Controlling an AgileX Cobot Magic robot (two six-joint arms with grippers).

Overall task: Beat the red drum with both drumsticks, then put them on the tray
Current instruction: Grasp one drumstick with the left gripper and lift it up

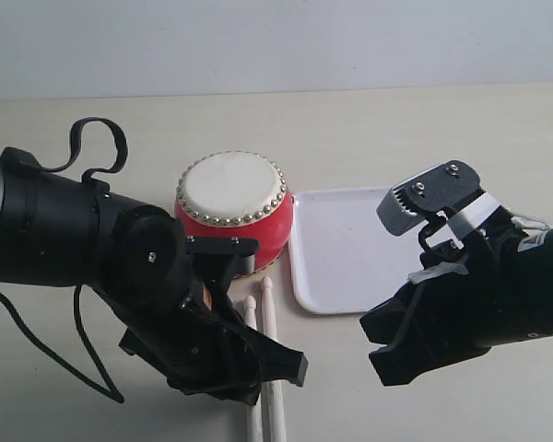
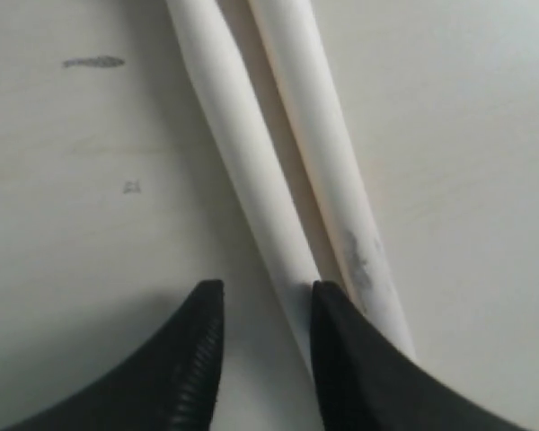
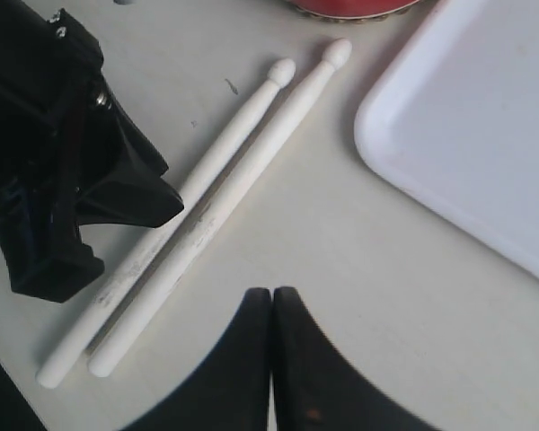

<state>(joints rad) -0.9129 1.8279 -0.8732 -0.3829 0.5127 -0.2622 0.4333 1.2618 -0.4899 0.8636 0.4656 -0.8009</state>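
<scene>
The red drum stands upright at the table's middle, cream skin up; its edge shows in the right wrist view. The white tray lies empty just right of it. Both drumsticks lie side by side on the table in front of the drum, tips toward it. My left gripper is low over their shafts and open; one stick runs between the jaws, the other passes outside one finger. My right gripper hovers shut and empty over bare table near the tray.
The pale tabletop stretches behind the drum to a white wall. A black cable loops above the left arm. The left gripper's body sits over the middle of the sticks.
</scene>
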